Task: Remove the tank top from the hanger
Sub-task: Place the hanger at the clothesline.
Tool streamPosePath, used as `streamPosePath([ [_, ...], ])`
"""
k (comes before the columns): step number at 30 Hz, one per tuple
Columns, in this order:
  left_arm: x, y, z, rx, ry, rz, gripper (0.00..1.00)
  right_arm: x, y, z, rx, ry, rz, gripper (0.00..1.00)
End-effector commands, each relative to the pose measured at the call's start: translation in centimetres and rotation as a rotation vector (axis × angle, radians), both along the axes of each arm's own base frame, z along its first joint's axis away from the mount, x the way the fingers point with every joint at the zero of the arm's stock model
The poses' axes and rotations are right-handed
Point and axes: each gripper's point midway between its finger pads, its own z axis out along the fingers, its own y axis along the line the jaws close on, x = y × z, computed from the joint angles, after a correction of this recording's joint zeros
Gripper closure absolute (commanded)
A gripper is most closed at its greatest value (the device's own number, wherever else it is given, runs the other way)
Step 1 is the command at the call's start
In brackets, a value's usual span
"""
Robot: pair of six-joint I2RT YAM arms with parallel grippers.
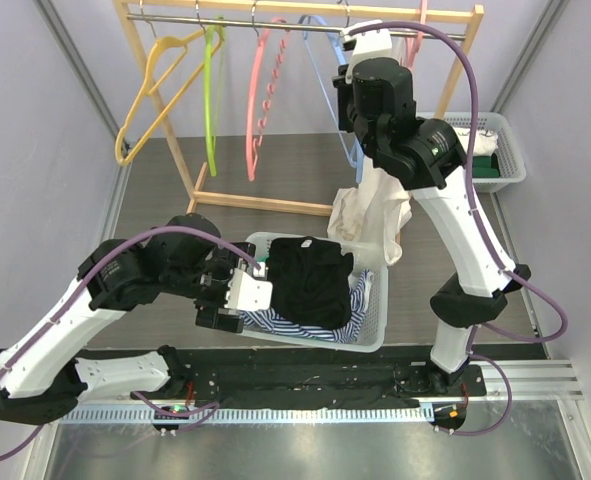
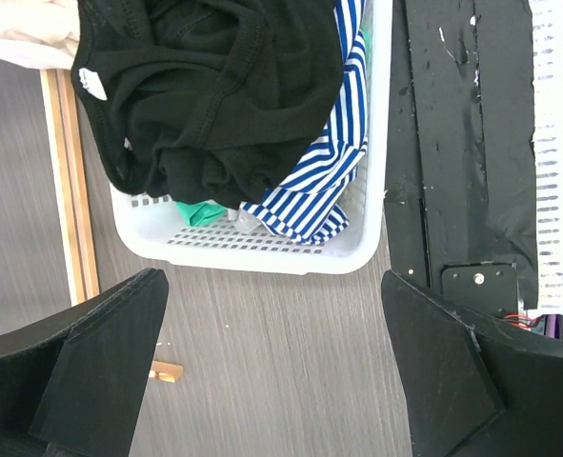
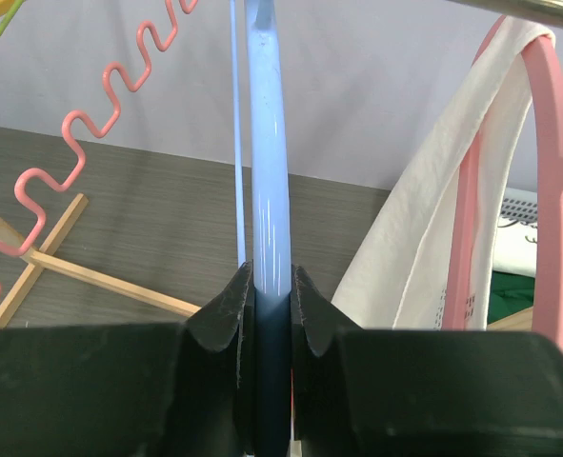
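Right wrist: right gripper (image 3: pixel 271 286) clenched on the blue hanger (image 3: pixel 267 143); the tank top (image 3: pixel 424 219) drapes over a pink hanger (image 3: pixel 552 143) alongside.
Left wrist: left gripper (image 2: pixel 271 281) spread wide, holding nothing, beside a basket (image 2: pixel 262 255) of clothes.
Top: only this view shows the arm poses. The right arm (image 1: pixel 460 210) reaches up to the rack (image 1: pixel 295 10), while the left arm (image 1: pixel 95 300) is folded low at the basket.
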Motion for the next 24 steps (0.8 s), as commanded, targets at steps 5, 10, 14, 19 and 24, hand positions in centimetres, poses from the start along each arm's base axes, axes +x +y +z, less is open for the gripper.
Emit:
streamPosePath([
  [5, -0.6, 1.5, 0.3, 0.023, 0.004, 0.002, 0.0, 1.8, -0.3, 2.5, 0.133, -0.072, 0.008, 0.99],
  [10, -0.6, 1.6, 0.0, 0.033, 0.005, 0.003, 0.0, 2.0, 0.1, 2.6, 0.152, -0.074, 0.034, 0.99],
  [14, -0.4, 1.6, -0.2, 0.036, 0.006, 0.007, 0.0, 2.6, 1.8, 0.8, 0.134, -0.031, 0.091, 0.99],
  [19, 0.2, 1.4, -0.1, 0.033, -0.01, 0.026, 0.0, 2.4, 4.4, -1.1, 0.121, 0.018, 0.152, 0.93],
  [24, 2.1, 1.4, -0.8, 0.04, -0.052, 0.113, 0.0, 0.7, 4.9, -0.6, 0.097, 0.015, 0.185, 0.43],
])
